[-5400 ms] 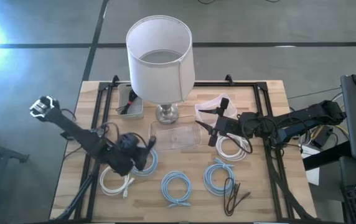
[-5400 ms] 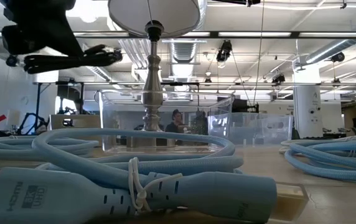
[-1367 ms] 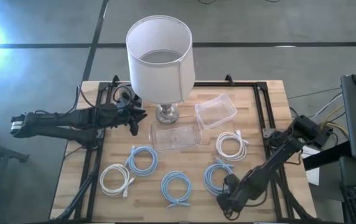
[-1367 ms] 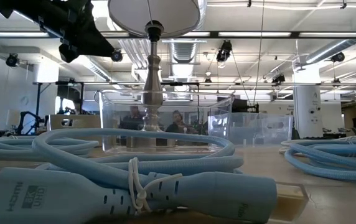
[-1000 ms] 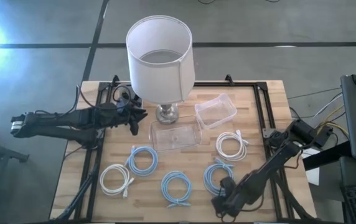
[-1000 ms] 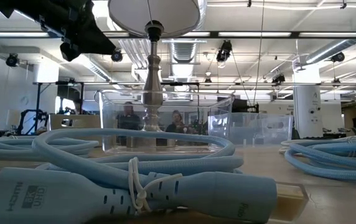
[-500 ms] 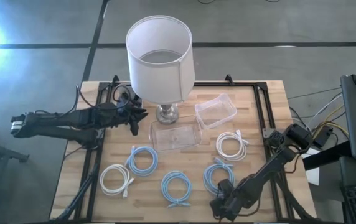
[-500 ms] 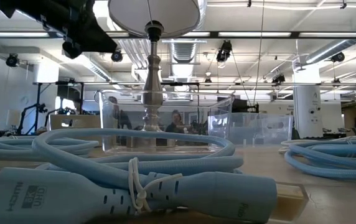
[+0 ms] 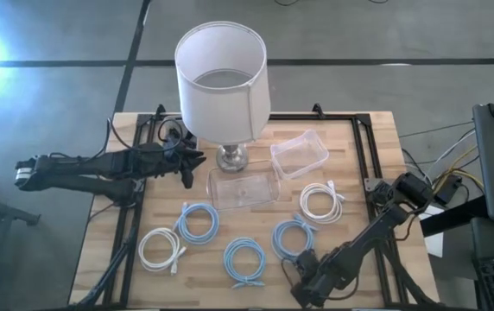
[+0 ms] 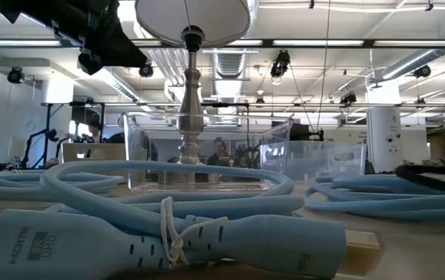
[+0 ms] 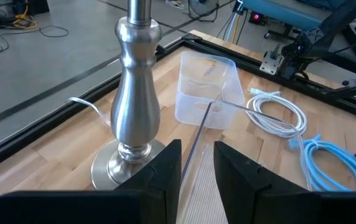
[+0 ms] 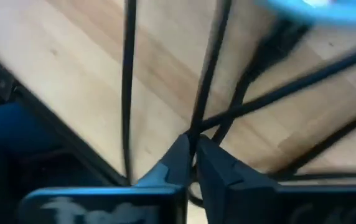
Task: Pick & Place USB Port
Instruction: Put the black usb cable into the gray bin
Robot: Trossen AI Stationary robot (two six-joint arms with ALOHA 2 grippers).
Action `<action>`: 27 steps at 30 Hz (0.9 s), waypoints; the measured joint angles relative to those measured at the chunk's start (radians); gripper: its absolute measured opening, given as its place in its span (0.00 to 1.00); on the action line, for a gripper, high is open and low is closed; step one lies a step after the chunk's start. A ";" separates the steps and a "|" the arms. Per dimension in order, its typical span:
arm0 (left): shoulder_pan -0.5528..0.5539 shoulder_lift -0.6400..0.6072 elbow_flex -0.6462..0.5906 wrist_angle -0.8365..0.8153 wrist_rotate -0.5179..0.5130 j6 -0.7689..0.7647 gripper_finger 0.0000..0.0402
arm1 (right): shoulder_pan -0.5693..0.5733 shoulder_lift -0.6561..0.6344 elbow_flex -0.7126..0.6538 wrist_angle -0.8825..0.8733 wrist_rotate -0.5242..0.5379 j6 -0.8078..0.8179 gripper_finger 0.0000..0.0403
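Right pincer (image 12: 192,152), low at the near edge of the wooden bench (image 9: 364,173), had closed on the thin black cable (image 12: 210,68), presumably to lift it toward the clear plastic bins (image 9: 299,154), while the left pincer (image 11: 196,163) hovered half-open by the silver lamp base (image 11: 133,106).

Right hand (image 9: 303,281) low, fingers pinched together, arm stretched back behind it. Left hand (image 9: 193,161) raised, fingers slightly parted.

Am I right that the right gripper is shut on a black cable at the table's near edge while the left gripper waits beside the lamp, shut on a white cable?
Not quite. The left gripper holds nothing: the left wrist view shows a bare gap between its fingers, beside the lamp. The right gripper is shut on the black cable.
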 joint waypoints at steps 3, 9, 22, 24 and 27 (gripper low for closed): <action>0.000 0.000 0.000 0.000 0.000 -0.006 0.24 | 0.000 -0.016 0.018 -0.001 -0.006 -0.014 0.03; 0.001 0.003 0.000 0.010 0.000 -0.007 0.24 | 0.000 -0.059 0.055 0.000 -0.004 -0.038 0.02; -0.013 0.121 -0.002 0.135 0.247 0.109 0.24 | -0.032 -0.069 0.087 -0.002 0.299 -0.551 0.02; -0.017 0.159 -0.002 0.169 0.316 0.110 0.24 | -0.050 -0.069 0.095 -0.002 0.326 -0.625 0.02; -0.024 0.217 -0.002 0.230 0.406 0.110 0.24 | -0.082 -0.069 0.105 0.001 0.365 -0.758 0.02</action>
